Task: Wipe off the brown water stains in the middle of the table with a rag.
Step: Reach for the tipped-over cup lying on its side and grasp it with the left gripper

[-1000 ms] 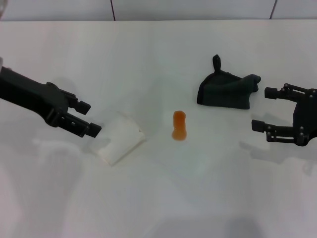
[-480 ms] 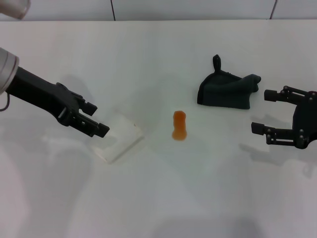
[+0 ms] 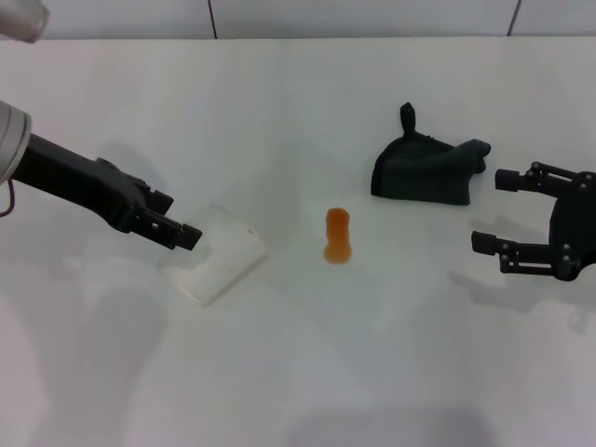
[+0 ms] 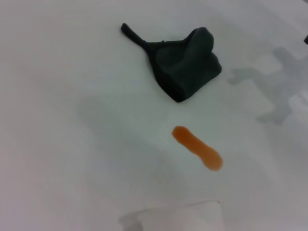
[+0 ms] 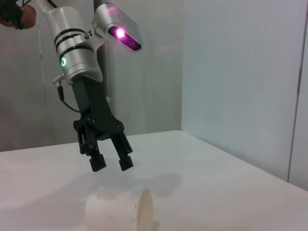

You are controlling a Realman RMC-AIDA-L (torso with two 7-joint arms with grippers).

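White cup (image 3: pixel 222 267) lay on side nearest, left gripper (image 3: pixel 177 228) hovering over it, fingers parted, empty. Brown stain (image 3: pixel 336 236) sat mid-table (image 3: pixel 298 372). Right gripper (image 3: pixel 489 210) wide, empty. Farthest: dark rag (image 3: pixel 424 170), likely soft, light; best pinched at bunched top.

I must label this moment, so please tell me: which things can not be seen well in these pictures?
- Inside of the white cup: it lies on its side; no view looks into the mouth.
- Underside of the dark rag: folded over itself.
- Right gripper: wrist cut by the head view's edge.
- Left gripper: absent from its own wrist view.
- Brown stain: depth unreadable.
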